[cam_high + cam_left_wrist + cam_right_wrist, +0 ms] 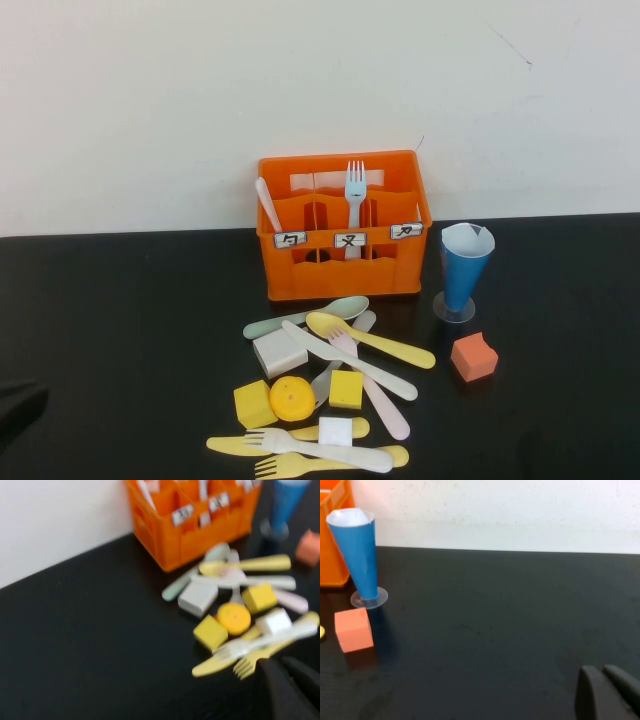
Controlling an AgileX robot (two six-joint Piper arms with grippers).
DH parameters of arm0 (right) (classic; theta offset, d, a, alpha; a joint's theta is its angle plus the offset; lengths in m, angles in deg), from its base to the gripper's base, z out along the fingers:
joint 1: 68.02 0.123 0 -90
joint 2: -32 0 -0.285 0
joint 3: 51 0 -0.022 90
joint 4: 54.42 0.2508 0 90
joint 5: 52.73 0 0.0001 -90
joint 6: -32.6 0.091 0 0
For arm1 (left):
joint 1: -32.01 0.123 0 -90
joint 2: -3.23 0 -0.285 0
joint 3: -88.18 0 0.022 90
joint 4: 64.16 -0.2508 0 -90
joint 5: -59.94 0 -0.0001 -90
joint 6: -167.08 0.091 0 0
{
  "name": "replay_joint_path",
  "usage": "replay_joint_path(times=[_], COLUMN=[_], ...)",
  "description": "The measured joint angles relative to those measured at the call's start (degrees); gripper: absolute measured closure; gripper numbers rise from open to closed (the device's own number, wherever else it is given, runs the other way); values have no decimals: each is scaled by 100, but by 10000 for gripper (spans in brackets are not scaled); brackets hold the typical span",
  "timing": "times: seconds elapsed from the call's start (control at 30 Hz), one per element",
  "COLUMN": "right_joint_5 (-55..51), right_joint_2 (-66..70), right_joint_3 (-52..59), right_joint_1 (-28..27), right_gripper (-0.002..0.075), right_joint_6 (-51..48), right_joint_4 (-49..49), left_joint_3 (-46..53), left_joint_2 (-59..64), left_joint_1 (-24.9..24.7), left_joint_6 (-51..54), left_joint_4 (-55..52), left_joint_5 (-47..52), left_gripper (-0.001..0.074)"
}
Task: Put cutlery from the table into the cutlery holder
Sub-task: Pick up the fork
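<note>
Cutlery [340, 350] of pastel plastic lies scattered on the flat matte black table [130, 320], in front of the bright orange plastic cutlery holder [342, 226] that stands against the pale wall. A white fork [355, 190] stands upright in the holder's middle compartment and a pale pink handle [267, 203] leans in its left compartment. Just before the crate, a pale green spoon [305, 316], a yellow spoon [368, 338], a white knife [350, 361] and a pink fork [372, 385] cross one another. Nearer the robot, a white fork [318, 448] lies over a yellow knife [285, 437] and a yellow fork [330, 461]. Among them sit a white block [279, 352], two yellow cubes [255, 404], a small white cube [335, 431] and a round yellow disc [292, 398]. To the right of the crate a blue cone-shaped cup [464, 265] stands on a clear base, with an orange cube [473, 357] near it.

The left gripper [287, 685] is clenched and holds nothing, high above the table's near left. The right gripper [607, 690], seen only from its own wrist, is also clenched and empty, over bare table well apart from the cup and orange cube.
</note>
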Motion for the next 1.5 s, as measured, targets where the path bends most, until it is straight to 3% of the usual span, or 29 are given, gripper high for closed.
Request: replay_joint_path(times=[0.27,0.47,0.63,0.77,0.97,1.13,1.5], right_joint_5=[0,0,0,0,0,0,0], right_joint_2=[0,0,0,0,0,0,0], right_joint_3=[0,0,0,0,0,0,0], right_joint_1=[0,0,0,0,0,0,0], right_gripper=[729,729,729,729,729,729,729], right_joint_6=[0,0,0,0,0,0,0], right_joint_4=[0,0,0,0,0,0,0], left_joint_3=[-893,-1635,-2053,-2257,-2286,-2286,-2327], left_joint_2=[1482,2744,3739,4473,5455,6107,7215], left_joint_1=[-306,-1126,-2067,-2947,-3796,-4106,-4130], left_joint_6=[1400,1994,2077,2093,2122,2268,2330], left_joint_4=[912,726,-98,-828,-1361,-1467,-1767], left_joint_5=[516,1098,1229,1229,1042,692,-219], left_gripper=[736,736,724,646,441,381,374])
